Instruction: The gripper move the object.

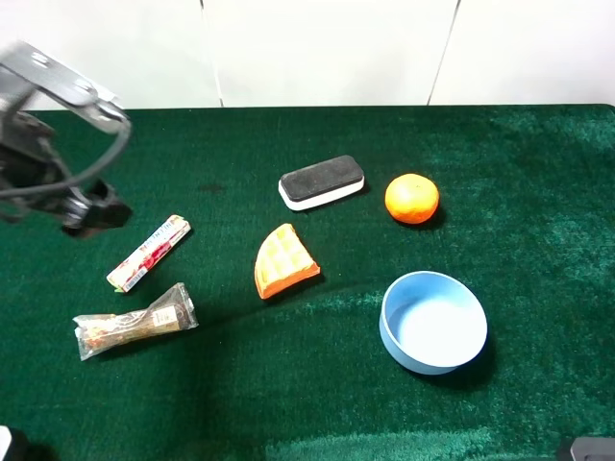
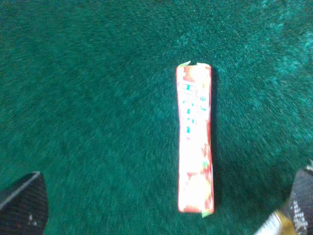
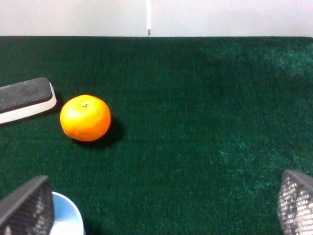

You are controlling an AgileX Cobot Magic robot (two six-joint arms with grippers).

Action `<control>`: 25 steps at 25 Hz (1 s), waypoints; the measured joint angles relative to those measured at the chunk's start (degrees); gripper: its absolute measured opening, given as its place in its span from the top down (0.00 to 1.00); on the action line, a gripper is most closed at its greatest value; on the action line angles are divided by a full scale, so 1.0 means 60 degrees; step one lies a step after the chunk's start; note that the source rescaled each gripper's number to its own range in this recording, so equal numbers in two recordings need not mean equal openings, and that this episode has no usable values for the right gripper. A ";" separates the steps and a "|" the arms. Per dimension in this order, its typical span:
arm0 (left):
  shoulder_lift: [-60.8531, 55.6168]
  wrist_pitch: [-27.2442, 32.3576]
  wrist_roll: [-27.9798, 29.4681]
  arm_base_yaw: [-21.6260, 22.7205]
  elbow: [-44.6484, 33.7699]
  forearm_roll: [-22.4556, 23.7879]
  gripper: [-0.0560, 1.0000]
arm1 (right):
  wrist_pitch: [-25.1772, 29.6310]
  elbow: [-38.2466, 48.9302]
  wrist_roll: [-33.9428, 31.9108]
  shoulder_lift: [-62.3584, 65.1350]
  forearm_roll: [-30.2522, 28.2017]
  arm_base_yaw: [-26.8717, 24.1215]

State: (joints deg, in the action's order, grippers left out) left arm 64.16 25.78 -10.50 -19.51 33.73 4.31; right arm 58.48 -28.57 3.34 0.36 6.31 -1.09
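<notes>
Near the table's left edge, the left gripper [image 1: 91, 213] hovers with jaws spread wide, holding nothing. Just beside it the candy stick pack [image 1: 148, 253] lies flat on the green cloth [image 1: 288, 384], above a clear-wrapped snack bar [image 1: 135, 322]. The right gripper [image 3: 156, 205], over toward the right edge, also gapes wide.

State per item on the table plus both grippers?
candy stick pack: flat on cloth, ungripped
left gripper: open, above the pack
right gripper: open, empty
snack bar: lying flat, wrapped
waffle wedge: flat
eraser: felt side up
orange: whole
bowl: upright, empty
</notes>
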 joint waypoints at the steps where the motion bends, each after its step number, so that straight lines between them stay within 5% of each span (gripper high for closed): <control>1: -0.0484 0.0396 0.0120 0.0000 0.0000 0.0000 0.00 | 0.0000 0.0000 0.0000 0.0000 0.0000 0.0000; 14: -0.4939 0.5245 0.1989 0.0000 -0.0061 0.0008 0.00 | 0.0000 0.0000 0.0000 0.0000 0.0000 0.0000; 25: -0.7085 0.5805 0.2405 0.0000 -0.0805 -0.0020 0.00 | 0.0000 0.0000 0.0000 0.0000 0.0000 0.0000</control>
State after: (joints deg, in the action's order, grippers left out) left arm 21.65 60.61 3.93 -19.51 28.90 4.19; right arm 58.48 -28.57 3.34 0.36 6.31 -1.09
